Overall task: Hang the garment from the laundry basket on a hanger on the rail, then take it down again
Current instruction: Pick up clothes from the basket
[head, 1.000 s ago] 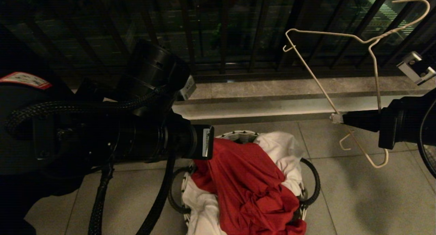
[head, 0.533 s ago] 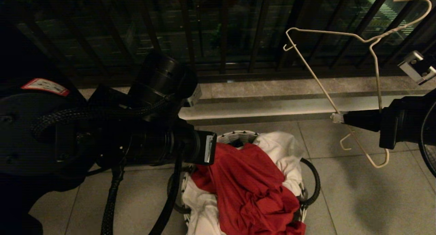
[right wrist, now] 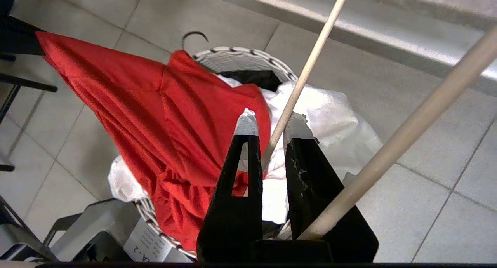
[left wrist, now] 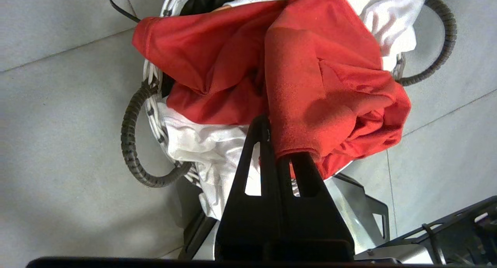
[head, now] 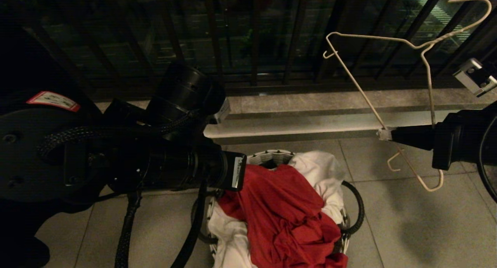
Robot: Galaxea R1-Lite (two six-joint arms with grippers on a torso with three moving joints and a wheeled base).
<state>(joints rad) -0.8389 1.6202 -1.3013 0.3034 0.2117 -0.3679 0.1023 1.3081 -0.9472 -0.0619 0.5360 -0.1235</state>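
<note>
Reaching over the laundry basket (head: 355,209), left gripper (left wrist: 281,143) pinches the garment (head: 287,209).

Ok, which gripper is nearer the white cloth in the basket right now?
Left. The left gripper is shut on the red T-shirt directly above the white cloth in the laundry basket. The right gripper holds the hanger off to the side.

Left gripper (left wrist: 277,143) fingers (left wrist: 261,151) pinching red garment (left wrist: 310,85), laundry basket (left wrist: 134,143) beneath

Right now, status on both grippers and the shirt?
Left gripper shut on red shirt, partly lifted from basket. Right gripper shut on hanger, held clear to the right. White cloth underneath; nothing blocking.
</note>
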